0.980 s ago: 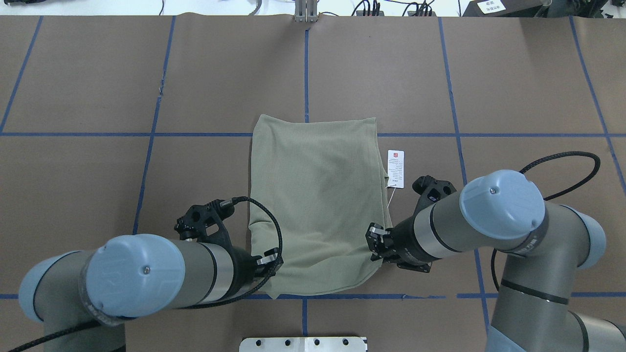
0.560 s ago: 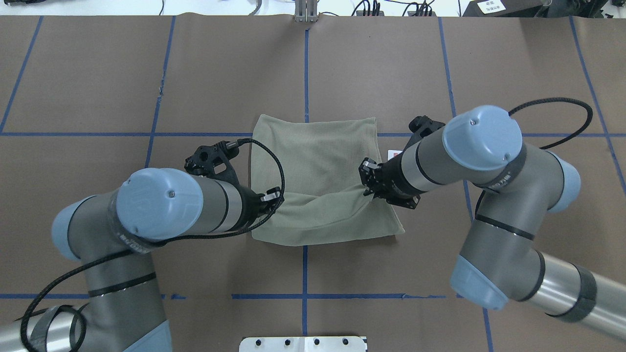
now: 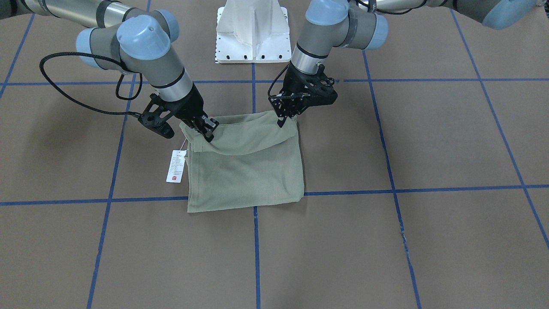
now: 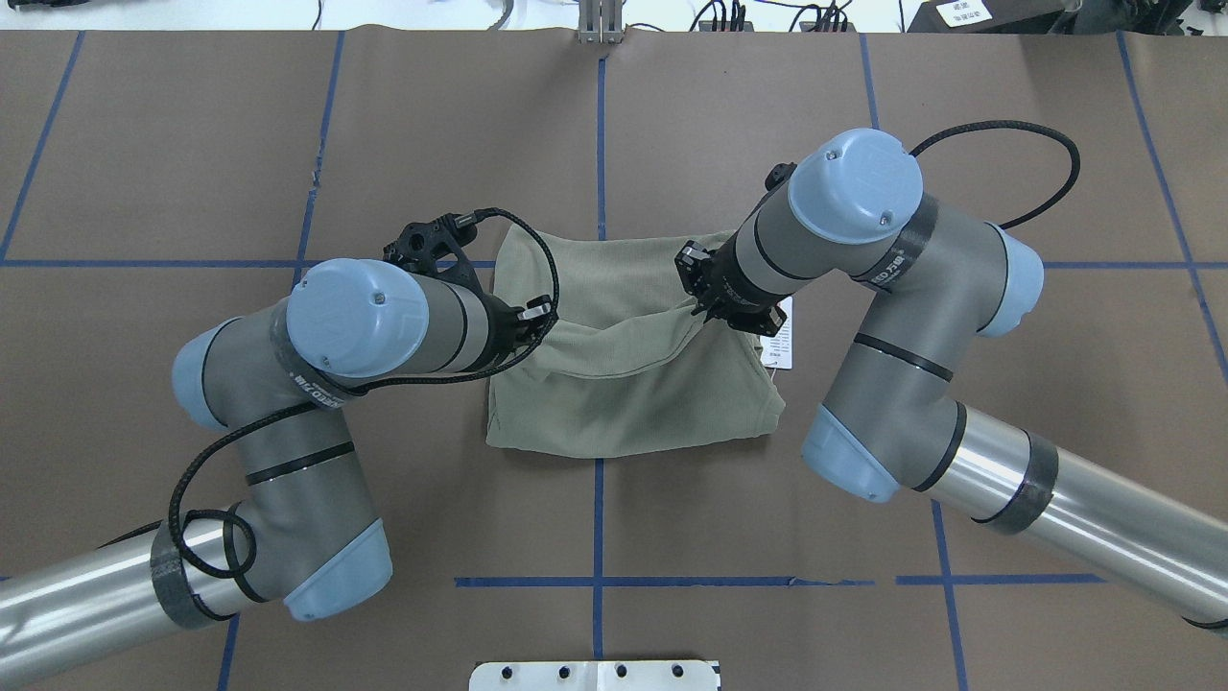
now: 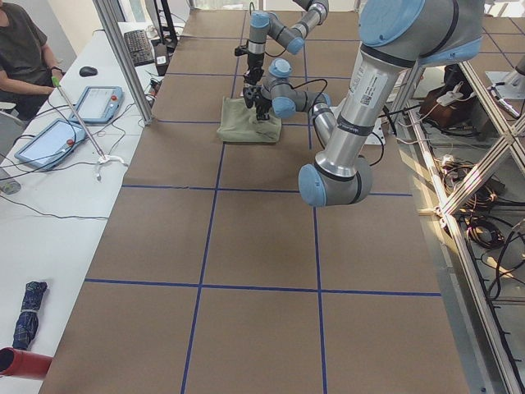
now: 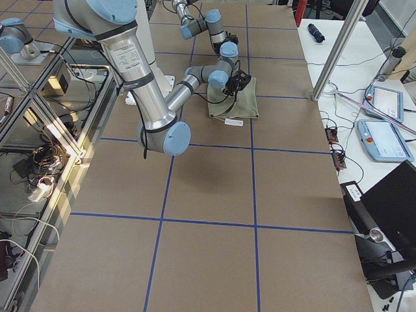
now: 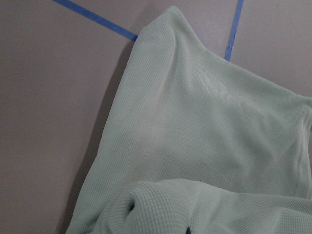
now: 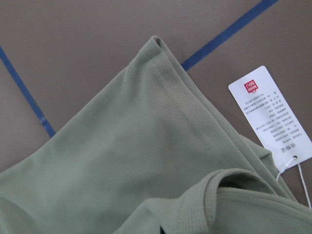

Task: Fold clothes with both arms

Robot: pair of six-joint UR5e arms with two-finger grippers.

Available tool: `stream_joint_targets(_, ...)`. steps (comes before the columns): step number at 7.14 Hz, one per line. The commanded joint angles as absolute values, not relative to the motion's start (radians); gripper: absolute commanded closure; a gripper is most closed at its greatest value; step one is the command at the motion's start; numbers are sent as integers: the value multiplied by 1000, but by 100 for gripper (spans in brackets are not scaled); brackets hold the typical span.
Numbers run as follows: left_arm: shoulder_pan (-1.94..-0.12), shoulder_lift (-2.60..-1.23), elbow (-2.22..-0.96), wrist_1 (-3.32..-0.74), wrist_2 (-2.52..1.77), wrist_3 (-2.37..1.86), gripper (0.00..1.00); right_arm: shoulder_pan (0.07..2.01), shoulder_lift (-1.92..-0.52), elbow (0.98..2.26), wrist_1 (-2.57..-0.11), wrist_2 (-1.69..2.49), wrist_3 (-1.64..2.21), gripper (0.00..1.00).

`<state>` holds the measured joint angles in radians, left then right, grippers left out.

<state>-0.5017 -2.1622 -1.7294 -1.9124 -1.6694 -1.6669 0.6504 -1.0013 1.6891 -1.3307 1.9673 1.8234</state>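
White hang tag (image 8: 273, 114) of the shirt (image 8: 122, 156), near the fingers of the right gripper (image 3: 209, 130): red square mark reads MINI SO, in 2 lines, upside down. Fine print below: illegible.

Left pincer (image 4: 537, 312), right pincer (image 4: 695, 290) carried shirt (image 4: 624, 413) hem farther forward.
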Motion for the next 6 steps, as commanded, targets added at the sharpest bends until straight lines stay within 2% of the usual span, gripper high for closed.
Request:
stream_joint_targets(1, -592, -2264, -1587, -1917, -1670, -1655, 74, 704, -935, 1581, -1330, 1977, 1822, 91)
stream_joint_targets(2, -654, -2288, -1497, -1936, -1674, -1537, 1, 738, -843, 1393, -1278, 1977, 1801, 1)
stream_joint_targets(3, -735, -2287, -1462, -1943, -1740, -1470, 0, 773, -822, 1291, -1161, 1983, 1796, 0)
stream_joint_targets(4, -765, -2281, -1448, -1959, -1794, -1413, 0, 796, -822, 1258, -1123, 2035, 1796, 0)
stream_joint_targets(6, -772, -2276, -1448, -1983, -1818, -1395, 0, 825, -819, 1279, -1120, 2112, 1798, 0)
